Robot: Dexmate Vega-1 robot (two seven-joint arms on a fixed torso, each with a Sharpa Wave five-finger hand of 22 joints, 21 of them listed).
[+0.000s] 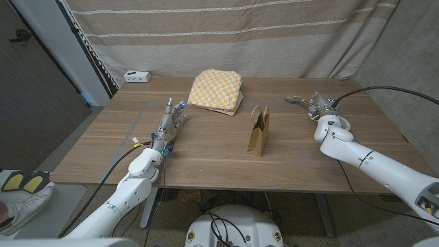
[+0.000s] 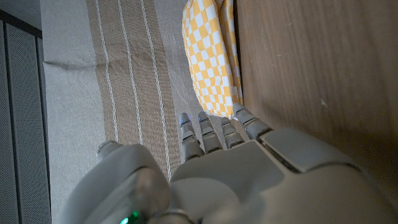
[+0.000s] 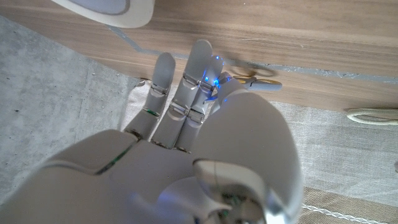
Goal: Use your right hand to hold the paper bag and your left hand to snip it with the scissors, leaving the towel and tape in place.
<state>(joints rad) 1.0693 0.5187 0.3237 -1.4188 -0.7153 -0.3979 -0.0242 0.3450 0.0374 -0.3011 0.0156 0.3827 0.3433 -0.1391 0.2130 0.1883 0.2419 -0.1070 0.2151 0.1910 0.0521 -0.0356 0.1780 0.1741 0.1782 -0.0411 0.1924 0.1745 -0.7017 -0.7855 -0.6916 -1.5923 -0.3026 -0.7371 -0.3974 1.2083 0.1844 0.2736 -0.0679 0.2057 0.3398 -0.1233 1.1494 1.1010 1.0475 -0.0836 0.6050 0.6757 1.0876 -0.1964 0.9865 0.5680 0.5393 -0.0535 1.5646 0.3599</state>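
Note:
A small brown paper bag (image 1: 258, 132) with handles stands upright near the middle of the table. A folded yellow-and-white checked towel (image 1: 216, 89) (image 2: 210, 59) lies behind it at the far edge. My left hand (image 1: 170, 125) (image 2: 249, 168) is held above the table left of the bag, fingers straight and pointing toward the towel, holding nothing. My right hand (image 1: 317, 106) (image 3: 193, 118) is at the far right, well apart from the bag, fingers closed on the scissors. A thin pale part of them sticks out beyond its fingers.
A small white box (image 1: 137, 76) sits on the table's far left corner. A striped curtain (image 1: 226, 31) hangs right behind the table. The paper bag's handle shows against the cloth in the right wrist view. Bare wood (image 1: 206, 154) stretches between the left hand and the bag.

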